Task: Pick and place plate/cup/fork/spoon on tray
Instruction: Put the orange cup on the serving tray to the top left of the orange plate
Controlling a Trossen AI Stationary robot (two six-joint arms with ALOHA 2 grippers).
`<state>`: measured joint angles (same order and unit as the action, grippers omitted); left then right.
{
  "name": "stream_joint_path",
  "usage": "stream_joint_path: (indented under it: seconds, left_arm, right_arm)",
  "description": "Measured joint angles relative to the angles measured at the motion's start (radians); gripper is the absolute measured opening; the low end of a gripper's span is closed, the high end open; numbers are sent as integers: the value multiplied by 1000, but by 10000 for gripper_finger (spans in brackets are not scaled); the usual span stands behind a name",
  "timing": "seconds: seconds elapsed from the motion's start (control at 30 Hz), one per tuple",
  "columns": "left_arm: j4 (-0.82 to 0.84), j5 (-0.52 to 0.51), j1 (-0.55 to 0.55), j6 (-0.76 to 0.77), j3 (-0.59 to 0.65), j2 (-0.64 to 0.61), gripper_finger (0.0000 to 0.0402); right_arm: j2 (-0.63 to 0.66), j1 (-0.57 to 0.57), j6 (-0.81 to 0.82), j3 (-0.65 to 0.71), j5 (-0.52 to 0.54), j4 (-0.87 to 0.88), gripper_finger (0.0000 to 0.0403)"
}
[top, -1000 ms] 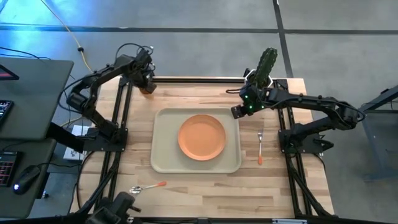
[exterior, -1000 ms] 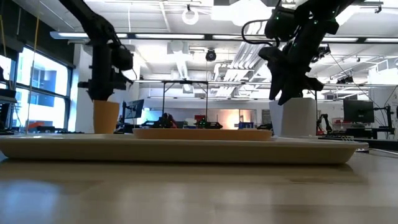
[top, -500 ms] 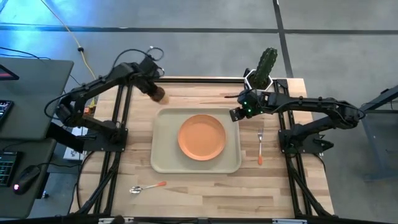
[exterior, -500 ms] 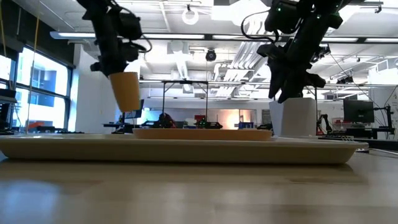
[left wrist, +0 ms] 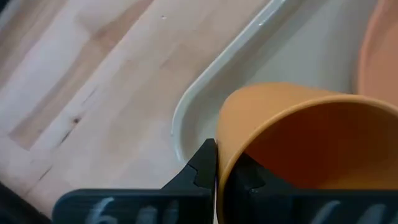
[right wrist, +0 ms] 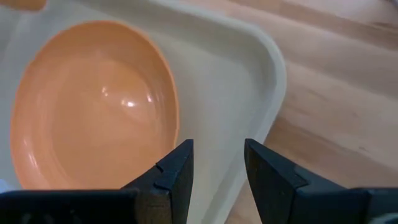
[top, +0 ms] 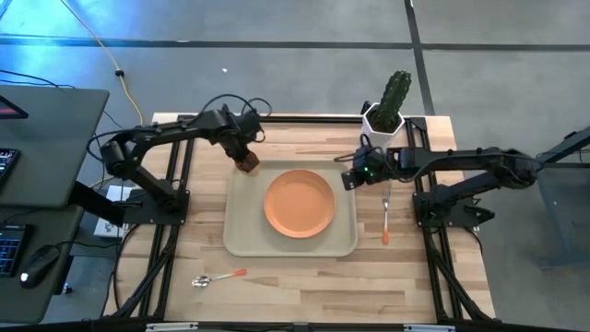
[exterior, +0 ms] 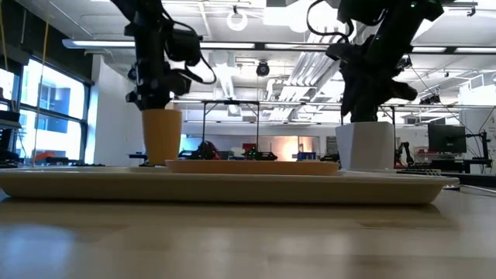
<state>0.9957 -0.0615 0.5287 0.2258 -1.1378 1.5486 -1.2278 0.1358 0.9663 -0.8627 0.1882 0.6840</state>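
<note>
The orange cup (top: 247, 165) stands upright in my left gripper (top: 243, 153) over the far left corner of the cream tray (top: 241, 242). In the low view the cup (exterior: 161, 136) has its base down at the tray's rim line; I cannot tell whether it rests on the tray floor. The orange plate (top: 300, 203) lies flat in the middle of the tray. My right gripper (top: 350, 177) is open and empty above the tray's far right edge. The fork (top: 385, 212) lies on the table right of the tray. The spoon (top: 219, 277) lies near the front edge on the left. My left gripper pinches the cup's wall at its rim (left wrist: 221, 163), with one finger (left wrist: 200, 169) outside and the other (left wrist: 250, 179) inside. The fingers come from above, pointing down. The cup hangs upright below them, over the tray's corner (left wrist: 186, 124).
A white pot with a cactus (top: 387, 109) stands at the table's far right, behind my right arm. Bare wood lies left of the tray and along the front edge. The black frame rails run along both sides of the table.
My left gripper has carried the cup from the table's far left corner toward the right and near edge, lifting it clear and then lowering it over the tray's far left corner. The cup was tilted midway and now stands upright. My right gripper has shifted slightly toward the near edge.
</note>
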Motion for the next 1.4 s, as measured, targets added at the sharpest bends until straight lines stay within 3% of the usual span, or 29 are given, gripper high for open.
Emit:
stream_joint_path:
  seconds: [0.73,0.87,1.07,1.27,1.4]
  left_arm:
    - [9,-2,-40,55,0,34,1]
    - [7,-2,-41,71,0,34,1]
    - [-14,-1,-41,86,0,34,1]
    - [-27,-12,-62,95,0,36,1]
    - [-37,-21,-75,72,0,56,3]
  right_arm:
    - [33,-236,207,0,131,36,133]
    - [58,-247,207,0,141,32,133]
    - [90,-240,207,0,248,45,133]
    - [96,-225,159,0,200,31,133]
    - [96,-271,191,0,262,-16,133]
